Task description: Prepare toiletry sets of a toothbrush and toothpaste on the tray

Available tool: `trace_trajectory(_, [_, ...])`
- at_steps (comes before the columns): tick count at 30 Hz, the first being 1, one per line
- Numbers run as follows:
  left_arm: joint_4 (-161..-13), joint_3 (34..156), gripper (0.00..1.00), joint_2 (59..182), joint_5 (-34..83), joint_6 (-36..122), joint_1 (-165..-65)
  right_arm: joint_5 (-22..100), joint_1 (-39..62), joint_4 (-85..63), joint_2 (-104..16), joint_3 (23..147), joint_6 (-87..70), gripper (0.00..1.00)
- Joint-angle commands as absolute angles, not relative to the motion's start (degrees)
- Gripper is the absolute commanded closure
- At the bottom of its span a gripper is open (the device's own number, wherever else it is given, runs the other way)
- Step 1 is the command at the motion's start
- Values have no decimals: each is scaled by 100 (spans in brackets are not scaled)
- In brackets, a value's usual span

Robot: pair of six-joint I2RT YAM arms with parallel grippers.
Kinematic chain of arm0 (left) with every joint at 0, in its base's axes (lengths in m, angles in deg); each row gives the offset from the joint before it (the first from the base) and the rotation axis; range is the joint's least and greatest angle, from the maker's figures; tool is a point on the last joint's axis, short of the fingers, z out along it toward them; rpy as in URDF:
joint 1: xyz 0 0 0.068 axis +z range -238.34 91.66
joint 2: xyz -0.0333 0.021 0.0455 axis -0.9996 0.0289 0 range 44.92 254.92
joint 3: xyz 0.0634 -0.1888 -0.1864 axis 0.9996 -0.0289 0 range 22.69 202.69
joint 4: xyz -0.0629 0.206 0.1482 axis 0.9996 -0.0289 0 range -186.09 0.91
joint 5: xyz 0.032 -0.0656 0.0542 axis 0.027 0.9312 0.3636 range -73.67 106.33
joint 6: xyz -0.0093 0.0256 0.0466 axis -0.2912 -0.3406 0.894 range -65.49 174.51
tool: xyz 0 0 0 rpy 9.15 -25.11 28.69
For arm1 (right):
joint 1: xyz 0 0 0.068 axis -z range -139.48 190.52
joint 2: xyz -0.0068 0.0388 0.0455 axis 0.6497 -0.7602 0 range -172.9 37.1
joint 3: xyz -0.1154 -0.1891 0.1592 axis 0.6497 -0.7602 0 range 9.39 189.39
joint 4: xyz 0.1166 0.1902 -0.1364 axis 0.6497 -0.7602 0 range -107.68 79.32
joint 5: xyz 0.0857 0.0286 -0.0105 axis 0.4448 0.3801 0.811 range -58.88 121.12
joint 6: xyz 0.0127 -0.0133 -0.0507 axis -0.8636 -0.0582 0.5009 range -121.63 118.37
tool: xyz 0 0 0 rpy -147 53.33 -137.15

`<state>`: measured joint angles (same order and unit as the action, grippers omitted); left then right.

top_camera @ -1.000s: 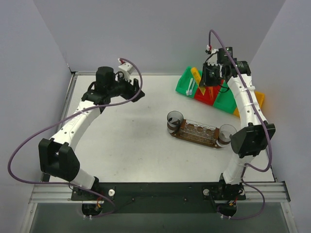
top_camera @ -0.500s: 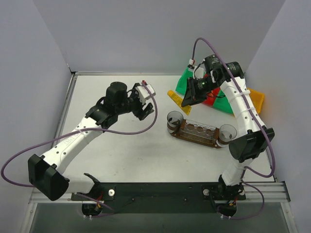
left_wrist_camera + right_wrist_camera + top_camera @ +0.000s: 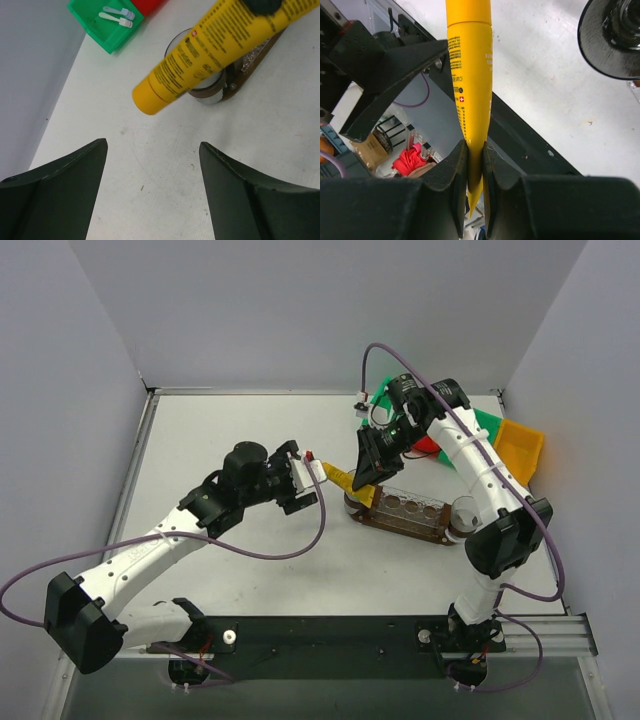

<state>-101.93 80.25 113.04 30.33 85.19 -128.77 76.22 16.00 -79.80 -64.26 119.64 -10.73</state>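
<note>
My right gripper (image 3: pixel 475 150) is shut on the flat crimped end of a yellow toothpaste tube (image 3: pixel 470 75). It holds the tube (image 3: pixel 340 477) in the air over the left end of the dark wooden tray (image 3: pixel 400 524), cap end pointing at my left gripper (image 3: pixel 308 483). That left gripper (image 3: pixel 152 145) is open and empty, and the tube's cap (image 3: pixel 146 101) hangs just ahead of its fingertips without touching. A clear cup (image 3: pixel 202 92) stands under the tube by the tray's end (image 3: pixel 260 52). Another cup (image 3: pixel 467 512) stands at the tray's right end. White toothbrushes (image 3: pixel 117 15) lie in the green bin (image 3: pixel 102 27).
Green (image 3: pixel 482 423), red (image 3: pixel 428 445) and yellow (image 3: pixel 520 445) bins sit at the back right behind the right arm. Several clear holders stand along the tray. The grey side walls close in the white table (image 3: pixel 230 430) on both sides.
My right arm swung from the bins down and left, carrying the yellow tube over the tray's left end. My left arm moved right toward it and its jaws opened wider.
</note>
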Motion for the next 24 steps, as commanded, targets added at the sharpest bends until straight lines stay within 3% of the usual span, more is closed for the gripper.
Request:
trace_trajectory(1, [-9463,8043,15,11110,2855,8958,-12974,7919,1468,-8292,-6081,11714,-1112,100])
trace_trajectory(24, [-9673,8140,10,11435,3452,9213,-13554,8271,1169,-8310,-6046,11802,-1103,100])
